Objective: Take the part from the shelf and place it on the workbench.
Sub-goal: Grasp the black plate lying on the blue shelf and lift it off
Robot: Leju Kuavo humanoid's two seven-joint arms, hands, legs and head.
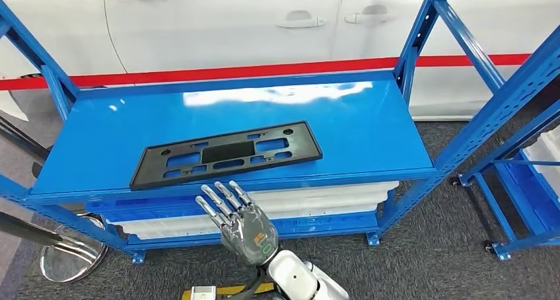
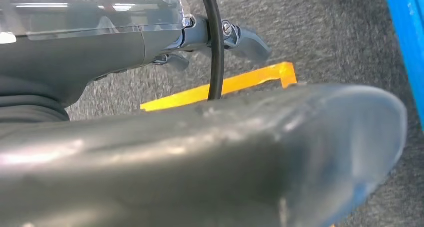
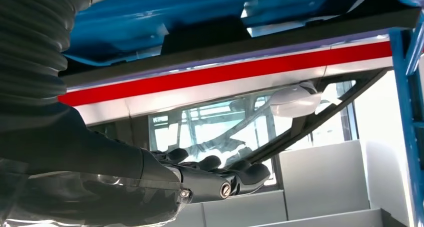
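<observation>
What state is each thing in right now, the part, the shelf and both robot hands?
Part: flat on the shelf's top board, untouched.
Shelf: upright, white trays on its lower level.
Right robot hand: open, fingers straight, just short of the part.
Left robot hand: holding nothing, over the carpet.

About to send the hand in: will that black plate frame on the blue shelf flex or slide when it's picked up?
The black frame is thin, long and full of cut-outs, so it probably flexes if lifted by one end. It lies flat on the glossy blue shelf, so it may skid when nudged. The right hand, open, sits just short of its near edge.
</observation>
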